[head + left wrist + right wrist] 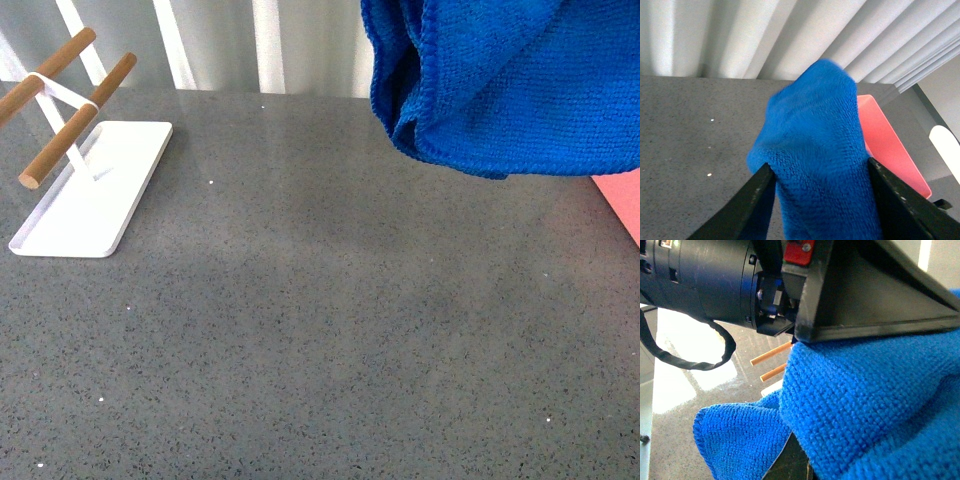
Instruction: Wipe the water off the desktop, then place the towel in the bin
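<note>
The bright blue towel (pixel 510 80) hangs bunched in the air at the upper right of the front view, above the speckled grey desktop (pixel 300 330). A corner of the salmon-pink bin (pixel 620 205) shows just below it at the right edge. In the left wrist view my left gripper (pixel 821 175) is half open at the towel (pixel 815 150), with the bin (pixel 887 145) on the desktop beyond. In the right wrist view the towel (pixel 865 405) fills the lower right of the frame, and my right gripper (pixel 850 405) is shut on it; the left arm's black body (pixel 705 280) sits close beside it.
A white tray (pixel 90 190) carrying a rack of wooden bars (pixel 75 125) stands at the far left of the desktop. White pleated curtains (pixel 790 35) line the far edge. Small bright specks (pixel 709 174) dot the grey surface.
</note>
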